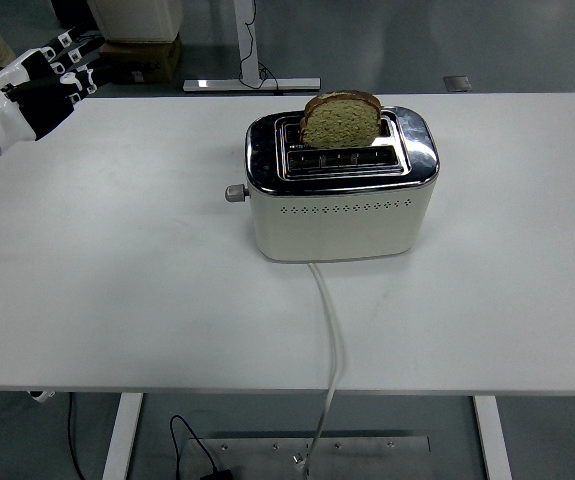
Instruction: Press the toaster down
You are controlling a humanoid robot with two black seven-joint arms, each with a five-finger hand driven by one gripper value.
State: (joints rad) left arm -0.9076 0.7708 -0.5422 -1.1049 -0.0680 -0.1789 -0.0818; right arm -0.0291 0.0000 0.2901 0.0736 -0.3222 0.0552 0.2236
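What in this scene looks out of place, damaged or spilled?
Nothing stands out. The toaster stands upright on the white table, a bread slice sits high in its rear slot, the lever on its left end is up, and the cord runs off the near edge. No crumbs or spills show.

1 toaster [342, 195], 1 bread slice [341, 118], 1 hand [39, 88], 1 table [117, 290].

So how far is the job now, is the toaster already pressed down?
Not yet. Done: a slice of brown bread sits in the cream and chrome toaster, standing high out of the slot. In hand: nothing; the left hand hangs open at the table's far left corner, well apart from the toaster. Left: reach the small grey lever knob on the toaster's left end and push it down.
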